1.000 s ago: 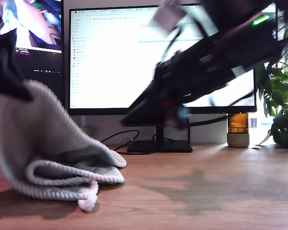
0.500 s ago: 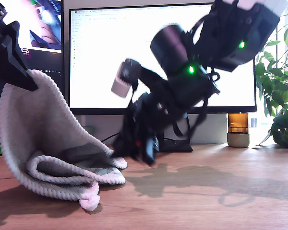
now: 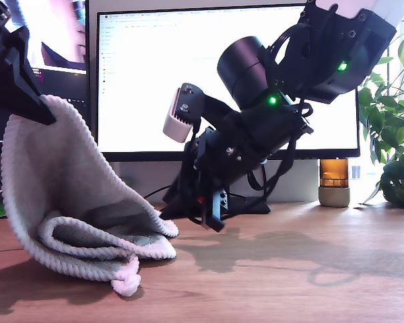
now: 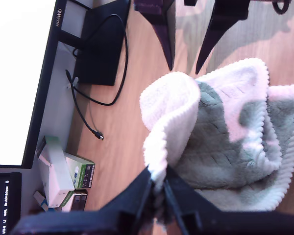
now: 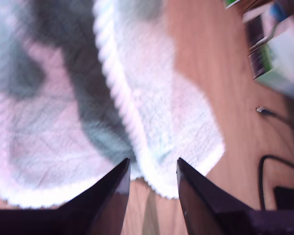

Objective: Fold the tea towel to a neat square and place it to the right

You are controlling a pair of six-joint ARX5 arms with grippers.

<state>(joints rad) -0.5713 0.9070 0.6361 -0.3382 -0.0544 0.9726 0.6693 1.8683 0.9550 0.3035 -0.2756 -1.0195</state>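
Note:
The off-white tea towel [image 3: 67, 182] hangs from one lifted corner at the exterior view's left, its lower part bunched in folds on the wooden desk [image 3: 303, 276]. My first gripper [image 3: 44, 111] is shut on that raised hem, which the first wrist view shows pinched between the jaws [image 4: 158, 193]. My second gripper [image 3: 212, 217] points down just beside the towel's edge nearest the monitor stand, low over the desk. Its fingers stand open with a gap [image 5: 151, 188], and the towel's beaded hem [image 5: 152, 147] lies just beyond the fingertips, untouched.
A wide lit monitor [image 3: 148, 81] stands behind on a black base [image 4: 100, 44], with a loose black cable [image 4: 83, 105]. A second screen [image 3: 54, 40] is at the exterior view's left. An amber jar [image 3: 334, 183] and a plant [image 3: 394, 155] stand at its right. Small boxes [image 4: 63, 174] lie under the monitor.
The second arm has swung down from in front of the monitor until its open fingers are beside the towel's edge. The first gripper still holds the towel's corner up.

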